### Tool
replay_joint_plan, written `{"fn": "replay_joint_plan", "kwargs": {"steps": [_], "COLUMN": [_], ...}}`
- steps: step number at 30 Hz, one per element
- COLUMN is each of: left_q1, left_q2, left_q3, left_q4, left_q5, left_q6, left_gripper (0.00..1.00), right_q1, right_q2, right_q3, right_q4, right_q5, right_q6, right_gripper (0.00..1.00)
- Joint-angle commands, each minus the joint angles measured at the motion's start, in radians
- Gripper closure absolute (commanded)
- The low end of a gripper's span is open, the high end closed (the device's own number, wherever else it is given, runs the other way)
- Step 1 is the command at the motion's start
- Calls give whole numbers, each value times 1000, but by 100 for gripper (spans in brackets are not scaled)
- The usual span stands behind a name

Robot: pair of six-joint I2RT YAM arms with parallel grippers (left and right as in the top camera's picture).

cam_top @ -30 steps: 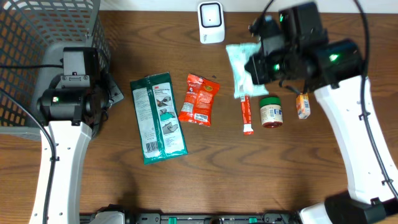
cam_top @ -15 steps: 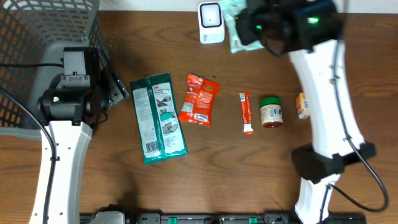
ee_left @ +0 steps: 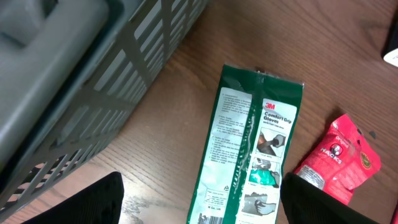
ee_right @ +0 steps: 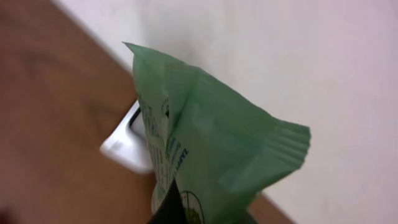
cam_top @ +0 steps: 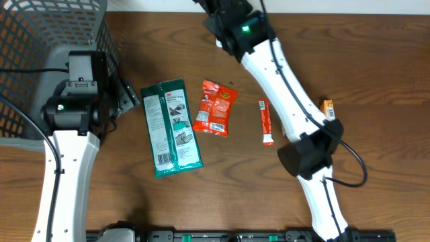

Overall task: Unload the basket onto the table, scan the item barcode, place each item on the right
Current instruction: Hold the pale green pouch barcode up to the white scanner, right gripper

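My right gripper (ee_right: 189, 213) is shut on a light green packet (ee_right: 211, 143) and holds it upright, just in front of the white scanner (ee_right: 124, 148) at the table's back edge. From above, the right arm (cam_top: 269, 60) reaches to the top centre and hides both scanner and packet. At the left, my left gripper (ee_left: 202, 211) stands open beside the upper end of a dark green 3M gloves pack (ee_left: 255, 143) (cam_top: 170, 128), holding nothing. No barcode on the light green packet shows.
A grey mesh basket (cam_top: 40, 40) (ee_left: 93, 81) fills the back left corner. A red snack packet (cam_top: 215, 107), a red tube (cam_top: 266, 122) and a small orange item (cam_top: 327, 106) lie in a row on the wooden table (cam_top: 101, 202).
The right arm swung left and toward the back edge with the light green packet, ending over the scanner. The left gripper's jaws spread open; the left arm stayed put.
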Motion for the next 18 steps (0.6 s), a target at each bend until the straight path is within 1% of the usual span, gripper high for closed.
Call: {"fn": "replay_joint_plan", "kwargs": {"steps": [1, 8, 10, 14, 18], "left_q1": [5, 5, 5, 5, 5], "left_q2": [4, 4, 4, 4, 4], "left_q3": [4, 4, 4, 4, 4], "left_q4": [-2, -2, -2, -2, -2], "left_q5": [-24, -24, -24, -24, -24], "left_q6": [6, 6, 6, 6, 6], "left_gripper": [18, 18, 18, 18, 18], "right_q1": [-2, -1, -2, -2, -2], "right_q2": [86, 262, 294, 346, 380], "right_q3": [19, 19, 19, 19, 14], "right_q4": [107, 490, 574, 674, 680], "right_q5": [120, 262, 286, 265, 229], "right_q6": [-117, -307, -347, -346, -246], "right_gripper": [99, 99, 99, 99, 99]}}
